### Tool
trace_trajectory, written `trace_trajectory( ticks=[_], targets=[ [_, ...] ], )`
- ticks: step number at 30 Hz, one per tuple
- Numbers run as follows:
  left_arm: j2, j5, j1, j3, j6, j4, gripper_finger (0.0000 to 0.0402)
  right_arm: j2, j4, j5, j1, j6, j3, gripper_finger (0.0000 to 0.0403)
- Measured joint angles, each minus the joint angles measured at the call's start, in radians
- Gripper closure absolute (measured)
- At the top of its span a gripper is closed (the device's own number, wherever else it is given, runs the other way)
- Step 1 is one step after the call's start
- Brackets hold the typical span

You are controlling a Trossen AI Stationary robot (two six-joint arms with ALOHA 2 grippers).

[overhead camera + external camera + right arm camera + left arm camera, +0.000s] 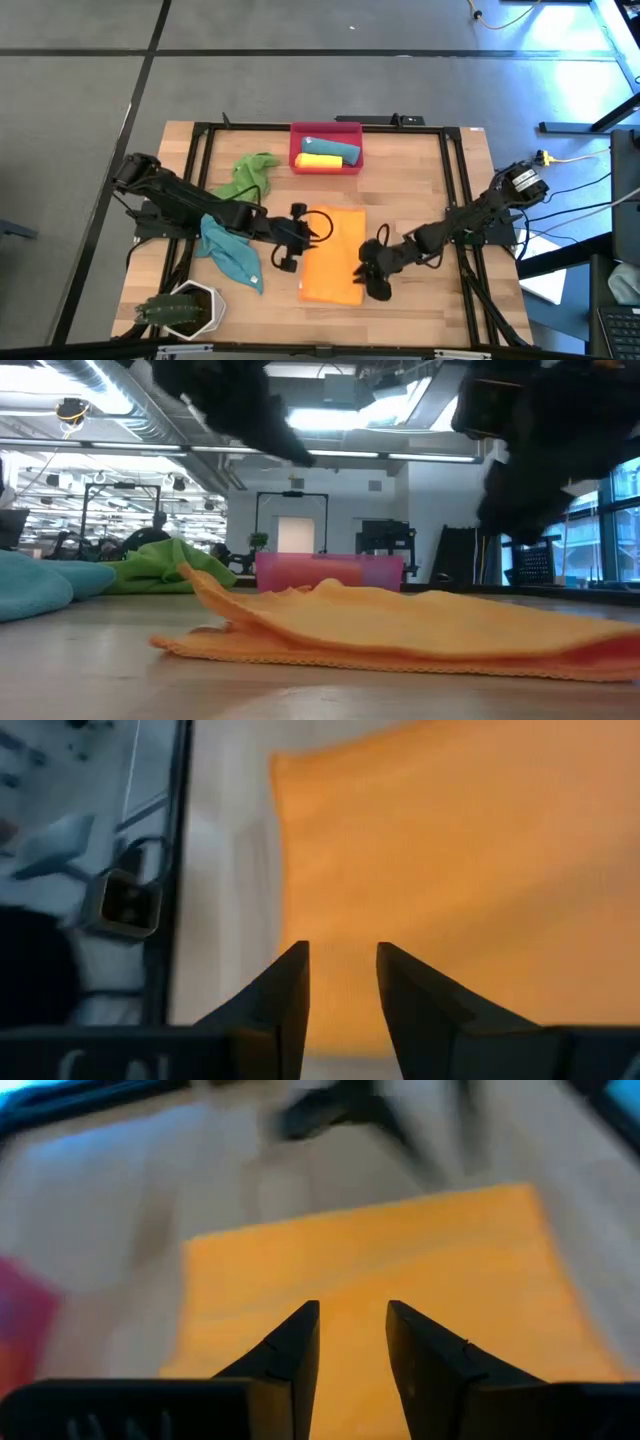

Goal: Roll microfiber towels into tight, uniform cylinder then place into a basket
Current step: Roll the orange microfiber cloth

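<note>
An orange microfiber towel [332, 255] lies spread on the table's middle. In the low view its upper layer [300, 605] arches a little above the lower one. My left gripper [297, 238] hovers open at the towel's left edge, and its wrist view shows the towel [380, 1250] past the empty gap [352, 1325]. My right gripper [368, 270] hovers open over the towel's right edge, also with nothing between its fingers [342, 965]. The red-pink basket [325, 126] stands at the far middle. It holds a teal roll [330, 147] and a yellow roll [320, 161].
A crumpled green towel [250, 172] lies at the far left. A teal towel [230, 250] lies under my left arm. A white hexagonal pot with a plant [190, 308] stands at the near left corner. A black frame [455, 200] runs along the table's sides.
</note>
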Motion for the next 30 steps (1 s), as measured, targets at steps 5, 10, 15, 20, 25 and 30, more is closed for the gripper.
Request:
trace_trajectory(
  ticks=[5,10,15,20,25,30],
  targets=[
    [0.084,0.079,-0.030,-0.001,0.002,0.041,0.0295,-0.042,-0.104,0.181,-0.072,-0.124,0.010,0.0283],
    [0.184,0.081,-0.042,-0.002,0.000,0.045,0.0295,-0.043,-0.282,0.354,-0.159,-0.201,0.009,0.0283],
    [0.259,0.077,-0.027,-0.002,-0.032,0.040,0.0295,-0.012,-0.387,0.357,-0.242,-0.202,0.007,0.0283],
    [0.280,0.078,-0.011,-0.002,-0.076,0.001,0.0295,0.029,-0.472,0.356,-0.283,-0.159,0.007,0.0283],
    [0.271,0.099,-0.012,-0.001,-0.083,-0.069,0.0295,0.053,-0.527,0.358,-0.294,-0.092,0.009,0.0283],
    [0.243,0.100,-0.001,-0.002,-0.070,-0.102,0.0295,0.051,-0.525,0.353,-0.293,-0.096,0.009,0.0283]
  ],
)
